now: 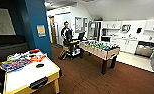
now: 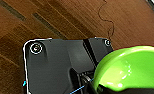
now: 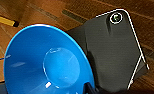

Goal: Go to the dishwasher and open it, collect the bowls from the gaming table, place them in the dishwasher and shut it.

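Note:
A lime green bowl (image 2: pixel 129 68) hangs over the brown wood floor, close against my left gripper (image 2: pixel 96 86), which is shut on its rim. Over the same floor a bright blue bowl (image 3: pixel 46 67) is held at its edge by my right gripper (image 3: pixel 89 88). The gaming table (image 1: pixel 30 73), with its white top and yellow edge, stands near left in the head view. The dishwasher (image 1: pixel 144 48) shows its steel front under the kitchen counter at the far right. I cannot tell whether its door is open.
A table-football table (image 1: pixel 99 48) stands mid-room, with open brown floor around it. A person (image 1: pixel 67 33) stands behind a cart at the back. Colourful items and a dark object (image 1: pixel 39 65) lie on the gaming table. A blue wall corner (image 1: pixel 36 25) juts out at left.

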